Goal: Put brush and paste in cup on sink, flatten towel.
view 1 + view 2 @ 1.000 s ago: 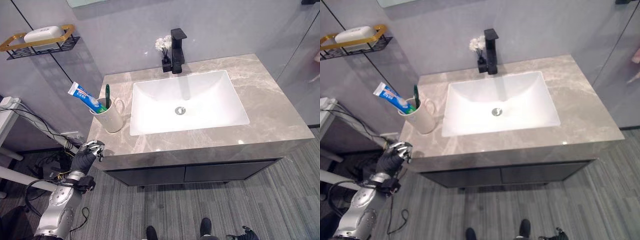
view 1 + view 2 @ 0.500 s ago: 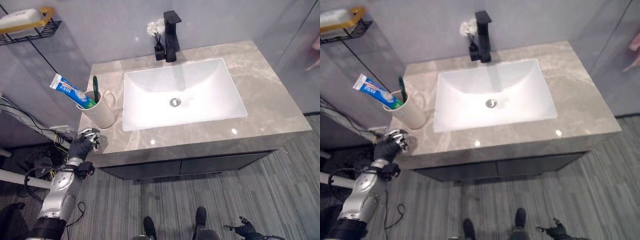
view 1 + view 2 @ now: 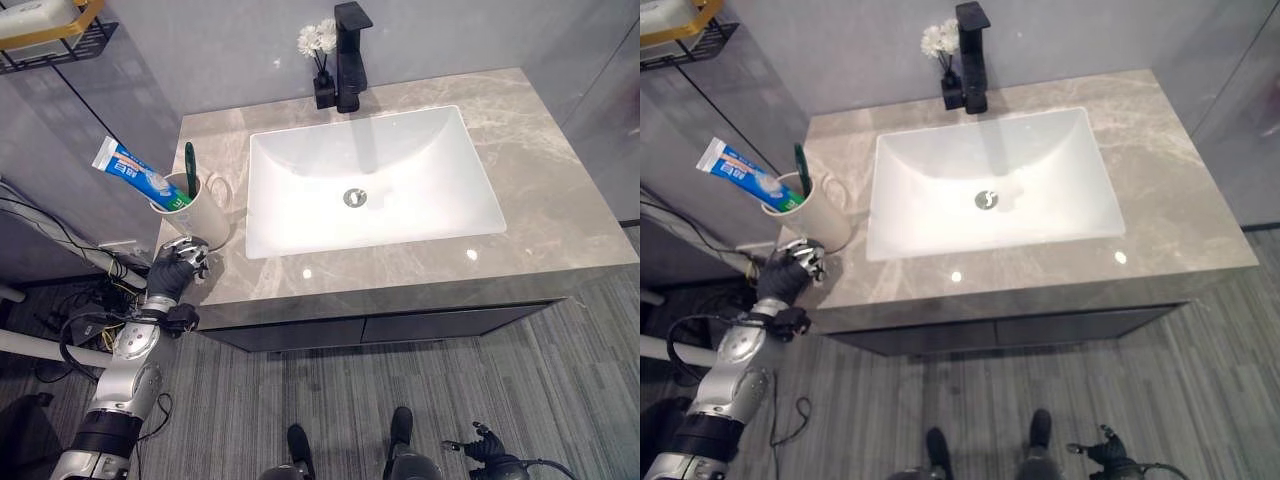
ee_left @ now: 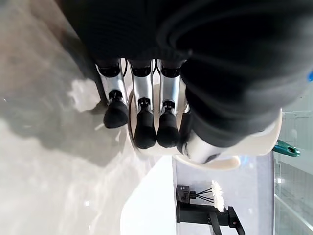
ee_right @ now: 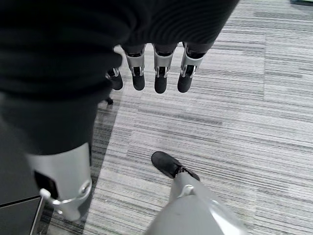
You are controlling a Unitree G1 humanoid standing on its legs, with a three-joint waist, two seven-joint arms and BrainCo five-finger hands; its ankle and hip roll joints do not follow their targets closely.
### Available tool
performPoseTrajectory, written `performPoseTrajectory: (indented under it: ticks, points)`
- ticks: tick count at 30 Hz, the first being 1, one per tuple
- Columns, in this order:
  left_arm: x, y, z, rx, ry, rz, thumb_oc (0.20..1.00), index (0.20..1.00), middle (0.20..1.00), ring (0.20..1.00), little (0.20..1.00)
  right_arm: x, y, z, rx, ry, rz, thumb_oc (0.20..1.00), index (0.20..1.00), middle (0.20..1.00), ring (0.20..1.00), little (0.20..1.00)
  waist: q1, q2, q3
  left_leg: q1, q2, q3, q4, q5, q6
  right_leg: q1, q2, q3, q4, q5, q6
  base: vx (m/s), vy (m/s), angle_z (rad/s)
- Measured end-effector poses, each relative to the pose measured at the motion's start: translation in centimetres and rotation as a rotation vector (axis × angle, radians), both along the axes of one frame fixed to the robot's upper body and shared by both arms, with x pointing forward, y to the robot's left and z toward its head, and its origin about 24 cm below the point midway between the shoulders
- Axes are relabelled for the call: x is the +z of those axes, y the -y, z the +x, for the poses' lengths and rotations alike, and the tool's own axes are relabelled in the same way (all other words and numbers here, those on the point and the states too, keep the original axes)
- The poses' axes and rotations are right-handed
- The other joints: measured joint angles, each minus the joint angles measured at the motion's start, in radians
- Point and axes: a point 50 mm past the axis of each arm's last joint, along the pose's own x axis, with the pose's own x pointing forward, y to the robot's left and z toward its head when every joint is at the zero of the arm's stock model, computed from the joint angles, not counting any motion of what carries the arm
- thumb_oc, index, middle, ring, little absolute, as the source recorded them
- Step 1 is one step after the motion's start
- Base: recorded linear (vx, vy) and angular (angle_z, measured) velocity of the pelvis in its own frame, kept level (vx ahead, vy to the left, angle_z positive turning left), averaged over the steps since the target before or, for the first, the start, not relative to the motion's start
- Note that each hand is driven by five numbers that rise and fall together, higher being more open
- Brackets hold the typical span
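Observation:
A cream cup (image 3: 203, 210) stands on the grey marble counter (image 3: 560, 190), left of the white sink basin (image 3: 400, 150). A blue-and-white toothpaste tube (image 3: 130, 172) and a green toothbrush (image 3: 188, 165) stick out of the cup. My left hand (image 3: 177, 268) hovers at the counter's front left corner, just in front of the cup, fingers relaxed and holding nothing. In the left wrist view its fingers (image 4: 142, 93) point at the cup (image 4: 220, 152); contact cannot be told. My right hand (image 5: 156, 68) hangs low over the floor, fingers loose and empty.
A black faucet (image 3: 351, 55) and a small vase of white flowers (image 3: 319, 45) stand behind the basin. A gold-rimmed wire shelf (image 3: 45, 30) with a soap bar hangs on the wall at upper left. Striped grey floor (image 3: 500, 380) lies in front of the dark cabinet.
The camera has shifted, moving the whole scene. My left hand has crept slightly closer to the cup at the counter's corner. Cup, paste and brush keep their places.

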Motion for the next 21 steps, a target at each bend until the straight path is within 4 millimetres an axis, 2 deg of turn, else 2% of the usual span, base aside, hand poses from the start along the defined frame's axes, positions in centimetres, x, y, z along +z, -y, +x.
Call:
performPoseTrajectory:
  ticks: [4, 8, 11, 17, 21]
  points:
    - [0.4, 0.3, 0.7, 0.014, 0.007, 0.013, 0.2, 0.2, 0.2, 0.2, 0.2, 0.5, -0.4, 1.5, 0.019, 0.054, 0.009, 1.0, 1.0, 1.0, 1.0, 1.0, 0.003, 0.001, 0.001, -0.007, 0.0, -0.008, 0.0, 0.0, 0.0, -0.002, -0.001, -0.007, -0.001, -0.001, 0.001, 0.02, -0.001, 0.05]
    - [1.1, 0.7, 1.4, 0.011, 0.027, 0.031, 0.2, 0.2, 0.2, 0.2, 0.2, 0.3, -0.4, 1.1, 0.007, 0.038, 0.013, 1.0, 1.0, 1.0, 1.0, 1.0, 0.002, 0.002, 0.007, -0.018, 0.0, -0.018, 0.0, 0.004, -0.001, -0.006, -0.001, -0.019, -0.005, -0.002, 0.002, 0.02, -0.009, 0.07]
    - [2.1, 0.9, 2.3, 0.008, 0.048, 0.067, 0.2, 0.2, 0.2, 0.2, 0.2, 0.2, -0.3, 0.8, 0.003, 0.026, 0.01, 1.0, 1.0, 1.0, 1.0, 1.0, 0.0, 0.0, 0.016, -0.028, 0.001, -0.02, 0.0, 0.005, -0.002, -0.015, -0.001, -0.02, -0.005, -0.002, 0.002, 0.0, 0.0, 0.0]
    - [5.5, 1.5, 4.6, 0.02, 0.133, 0.094, 0.2, 0.2, 0.2, 0.2, 0.2, 0.2, -0.2, 0.8, 0.006, 0.021, 0.006, 1.0, 1.0, 1.0, 1.0, 1.0, -0.002, -0.002, 0.059, -0.054, 0.0, -0.029, 0.0, 0.014, -0.001, -0.036, -0.001, -0.027, 0.001, 0.002, -0.002, 0.0, -0.003, 0.02]
    - [6.3, 1.7, 5.4, 0.037, 0.156, 0.098, 0.2, 0.2, 0.2, 0.2, 0.2, 0.4, -0.2, 1.1, 0.011, 0.036, 0.006, 1.0, 1.0, 1.0, 1.0, 1.0, -0.006, 0.005, 0.074, -0.056, 0.0, -0.03, 0.0, 0.014, -0.001, -0.037, -0.001, -0.028, 0.0, 0.002, -0.002, 0.0, 0.0, 0.0]
